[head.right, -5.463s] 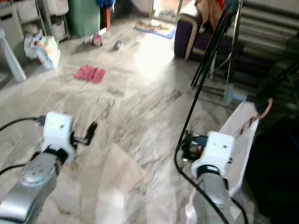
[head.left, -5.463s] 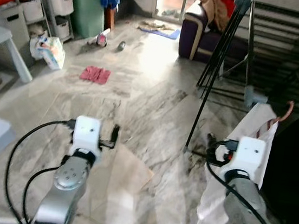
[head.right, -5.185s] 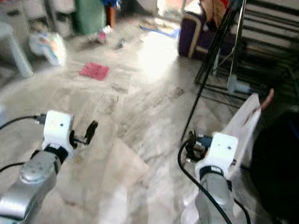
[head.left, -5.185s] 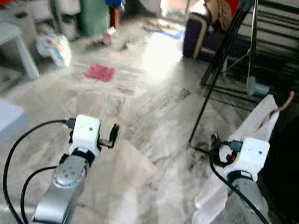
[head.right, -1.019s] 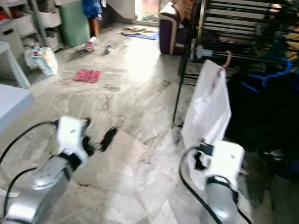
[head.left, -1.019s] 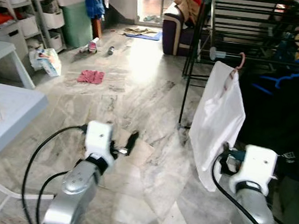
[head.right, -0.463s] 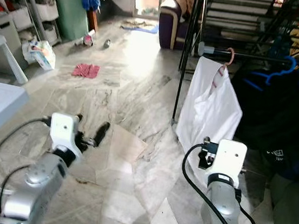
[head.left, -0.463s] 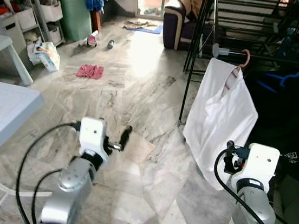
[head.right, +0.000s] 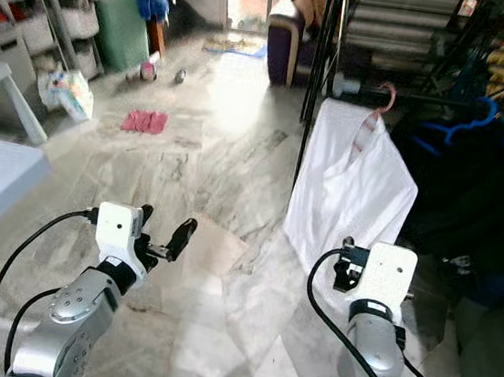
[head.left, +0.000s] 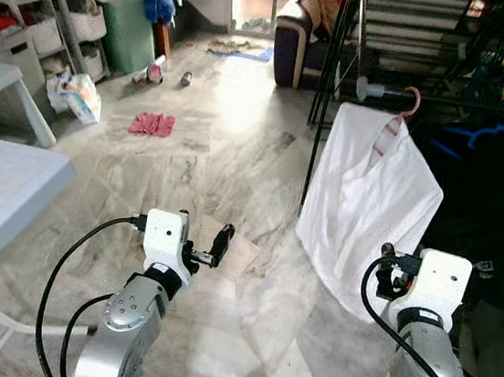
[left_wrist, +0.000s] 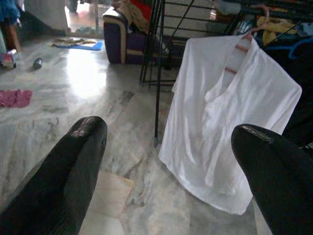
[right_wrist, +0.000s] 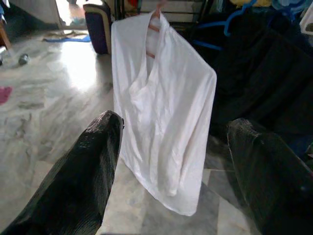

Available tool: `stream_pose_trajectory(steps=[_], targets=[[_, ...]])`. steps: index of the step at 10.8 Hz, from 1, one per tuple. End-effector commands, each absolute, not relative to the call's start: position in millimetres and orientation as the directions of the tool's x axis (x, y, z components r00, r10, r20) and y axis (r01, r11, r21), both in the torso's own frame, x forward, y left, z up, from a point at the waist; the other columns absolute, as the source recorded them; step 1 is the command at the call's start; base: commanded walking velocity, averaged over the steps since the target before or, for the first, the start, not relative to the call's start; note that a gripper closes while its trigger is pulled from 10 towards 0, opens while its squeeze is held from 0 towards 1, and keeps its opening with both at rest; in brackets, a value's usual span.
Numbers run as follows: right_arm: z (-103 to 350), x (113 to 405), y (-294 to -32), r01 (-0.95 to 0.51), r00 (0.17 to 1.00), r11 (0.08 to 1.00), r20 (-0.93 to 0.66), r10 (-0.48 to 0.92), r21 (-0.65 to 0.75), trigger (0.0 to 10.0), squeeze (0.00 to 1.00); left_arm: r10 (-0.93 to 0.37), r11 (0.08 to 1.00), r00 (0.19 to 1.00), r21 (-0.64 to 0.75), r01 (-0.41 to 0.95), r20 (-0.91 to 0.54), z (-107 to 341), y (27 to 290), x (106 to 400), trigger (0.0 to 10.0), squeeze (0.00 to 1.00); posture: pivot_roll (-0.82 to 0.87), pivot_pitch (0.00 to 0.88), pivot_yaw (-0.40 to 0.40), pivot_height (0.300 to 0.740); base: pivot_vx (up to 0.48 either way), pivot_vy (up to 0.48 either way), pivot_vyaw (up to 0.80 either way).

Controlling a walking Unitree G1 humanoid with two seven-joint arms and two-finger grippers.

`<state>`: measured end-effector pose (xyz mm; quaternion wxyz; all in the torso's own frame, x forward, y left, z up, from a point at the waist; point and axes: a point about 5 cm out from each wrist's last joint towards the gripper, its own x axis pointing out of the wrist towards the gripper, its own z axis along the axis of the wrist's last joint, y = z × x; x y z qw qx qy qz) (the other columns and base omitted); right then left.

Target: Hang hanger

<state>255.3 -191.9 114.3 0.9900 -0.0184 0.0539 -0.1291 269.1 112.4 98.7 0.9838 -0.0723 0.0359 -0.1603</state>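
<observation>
Left eye view: pink hanger (head.left: 408, 105) hooked on the black drying rack (head.left: 408, 42), carrying a white shirt (head.left: 365, 212) that drapes loose, hem near the marble floor (head.left: 238, 150). Left end effector (head.left: 217, 244) high over the floor, well apart.

Left wrist view: fingers (left_wrist: 73, 161) spread wide, empty, shirt between them in the distance.

Right wrist view: right end effector (right_wrist: 171, 161) wide too, empty, facing the shirt; hanger neck pinkish at the collar.
</observation>
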Motion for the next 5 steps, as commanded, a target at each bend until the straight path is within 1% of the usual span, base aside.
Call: stream_pose_trajectory(steps=[1, 5], targets=[[118.6, 259.4, -193.1, 0.251, 0.964, 0.967, -0.082, -0.254, -0.042, 10.0, 0.0, -0.335, 0.932, 0.942, -0.158, 0.327, -0.027, 103.2, 109.6, 274.8, 10.0, 0.0, -0.03, 0.0, 0.054, 0.74, 0.285, 0.0, -0.58], [122.9, 267.6, -190.1, 0.223, 0.973, 0.975, -0.066, -0.223, -0.014, 10.0, 0.0, -0.329, 0.933, 0.944, -0.16, 0.321, -0.021, 104.4, 111.0, 277.6, 10.0, 0.0, -0.02, 0.0, 0.053, 0.74, 0.283, 0.0, -0.6]])
